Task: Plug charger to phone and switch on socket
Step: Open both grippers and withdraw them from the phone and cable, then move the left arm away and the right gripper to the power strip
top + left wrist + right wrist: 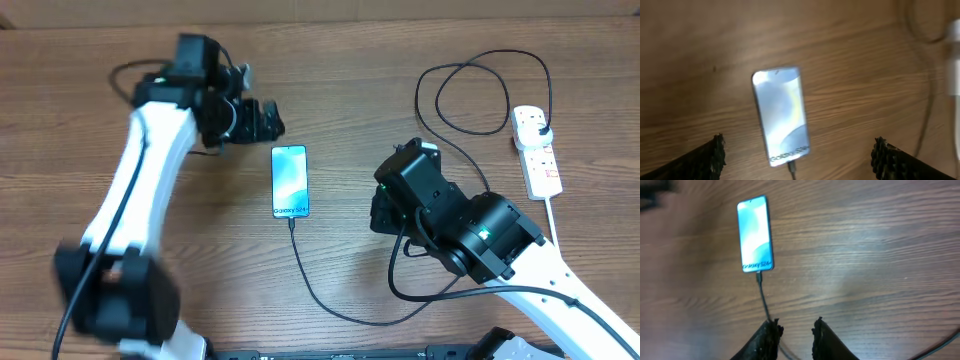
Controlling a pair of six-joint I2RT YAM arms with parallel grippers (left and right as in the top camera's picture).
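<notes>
Wood tabletop [350, 40] holds the phone [290, 181] in the middle. It lies flat, long side running far to near, name end near. The black charger [299, 262] is plugged in there. The left fingers [707, 160] are wide open. The right fingers [767, 340] are close together by the charger; I cannot tell if they grip it.

A wooden bench [330, 90] is filling every view, its warm brown grain running side to side in the overhead picture. Soft, even light is falling on it, throwing only faint shadows and laying a pale sheen across the wood in the right wrist view. A paler strip [320, 8] is running along the top of the overhead view; what it is cannot be told.
</notes>
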